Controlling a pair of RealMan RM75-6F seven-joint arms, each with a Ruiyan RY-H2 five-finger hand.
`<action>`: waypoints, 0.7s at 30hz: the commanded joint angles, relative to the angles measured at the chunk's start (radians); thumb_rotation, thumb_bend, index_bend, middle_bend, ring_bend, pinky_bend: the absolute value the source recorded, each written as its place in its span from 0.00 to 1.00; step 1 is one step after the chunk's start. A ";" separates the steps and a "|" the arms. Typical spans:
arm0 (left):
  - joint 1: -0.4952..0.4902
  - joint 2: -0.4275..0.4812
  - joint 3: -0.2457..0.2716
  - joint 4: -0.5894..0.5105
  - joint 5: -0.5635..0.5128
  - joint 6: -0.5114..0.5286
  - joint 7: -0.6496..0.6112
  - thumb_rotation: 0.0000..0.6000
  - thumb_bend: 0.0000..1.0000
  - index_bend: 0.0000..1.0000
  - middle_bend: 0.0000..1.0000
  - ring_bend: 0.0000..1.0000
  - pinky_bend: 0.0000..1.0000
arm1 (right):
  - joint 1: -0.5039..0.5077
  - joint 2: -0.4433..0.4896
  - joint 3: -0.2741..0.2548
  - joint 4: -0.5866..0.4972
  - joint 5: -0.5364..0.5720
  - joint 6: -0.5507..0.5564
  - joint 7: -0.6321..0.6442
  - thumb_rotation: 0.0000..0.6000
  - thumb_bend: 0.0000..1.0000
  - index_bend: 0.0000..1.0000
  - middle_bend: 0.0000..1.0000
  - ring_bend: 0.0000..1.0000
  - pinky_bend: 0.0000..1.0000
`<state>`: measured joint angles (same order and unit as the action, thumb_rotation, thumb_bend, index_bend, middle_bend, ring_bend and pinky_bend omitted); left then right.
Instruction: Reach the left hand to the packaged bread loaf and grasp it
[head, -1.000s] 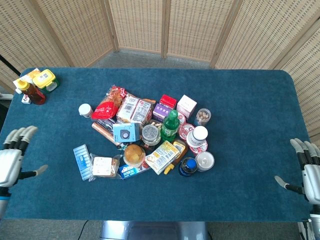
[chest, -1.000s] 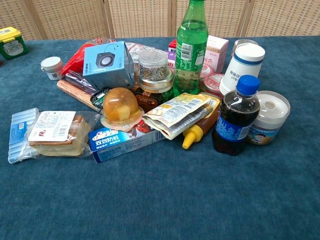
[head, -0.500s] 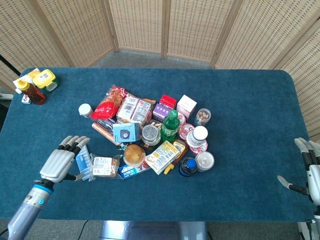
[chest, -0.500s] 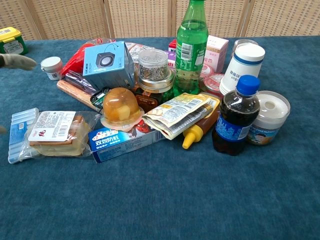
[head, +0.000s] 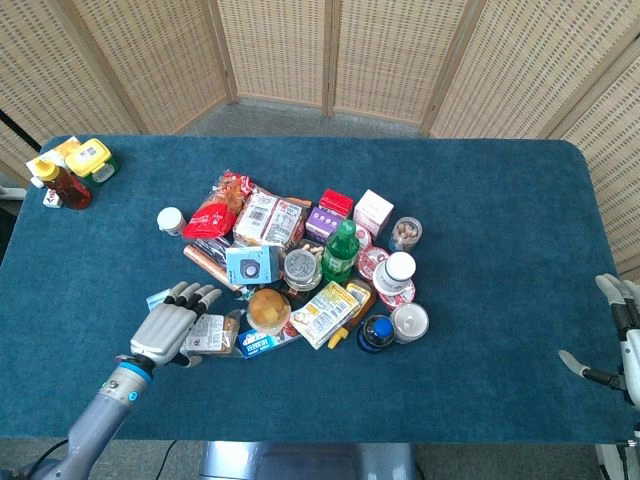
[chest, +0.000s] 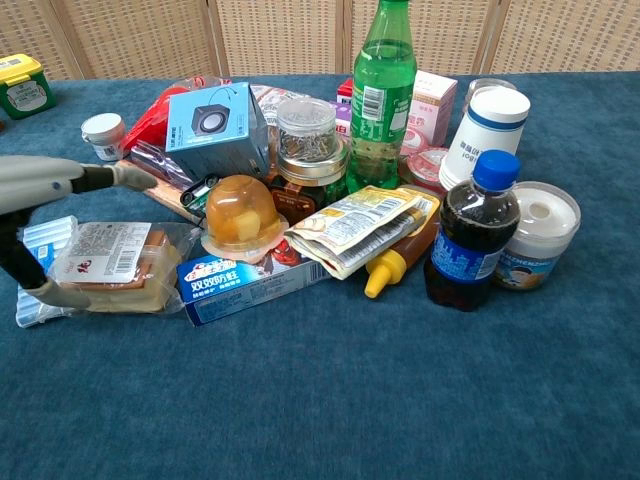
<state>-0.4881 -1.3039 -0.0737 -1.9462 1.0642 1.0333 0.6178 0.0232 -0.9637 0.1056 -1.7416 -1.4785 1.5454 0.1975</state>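
Note:
The packaged bread loaf (chest: 112, 266) is sliced bread in a clear wrapper with a white label, lying flat at the near left of the pile (head: 212, 333). My left hand (head: 170, 330) hovers over its left end with fingers spread and extended. In the chest view the left hand (chest: 40, 185) reaches in from the left edge. Its fingers (chest: 120, 177) stretch above the loaf, and the thumb sits low against the wrapper's left end. Nothing is gripped. My right hand (head: 622, 340) hangs open over the table's right end, far from the pile.
A pale blue packet (chest: 38, 262) lies under the left hand, left of the loaf. A blue box (chest: 250, 284), pudding cup (chest: 240, 214) and speaker box (chest: 213, 126) crowd the loaf's right and far sides. Bottles and jars (chest: 383, 95) stand beyond. Condiments (head: 75, 165) sit at the far left corner.
The left hand has swung in from the table's left edge, rightward over the blue packet to the loaf's left end. The right hand has drifted slightly outward.

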 joint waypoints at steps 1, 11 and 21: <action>-0.022 -0.029 0.007 0.002 -0.032 0.009 0.035 1.00 0.18 0.04 0.00 0.00 0.00 | -0.002 0.003 0.002 0.001 0.001 0.003 0.009 1.00 0.00 0.00 0.00 0.00 0.00; -0.046 -0.099 0.036 0.048 -0.065 0.070 0.113 1.00 0.18 0.52 0.36 0.28 0.38 | -0.003 0.007 0.003 0.003 0.000 0.005 0.023 1.00 0.00 0.00 0.00 0.00 0.00; -0.010 -0.074 0.037 0.022 0.052 0.193 0.054 1.00 0.18 0.70 0.57 0.50 0.56 | -0.003 0.007 0.004 0.003 0.002 0.004 0.020 1.00 0.00 0.00 0.00 0.00 0.00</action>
<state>-0.5109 -1.4008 -0.0358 -1.9031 1.0957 1.2066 0.6952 0.0197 -0.9566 0.1097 -1.7387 -1.4762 1.5496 0.2170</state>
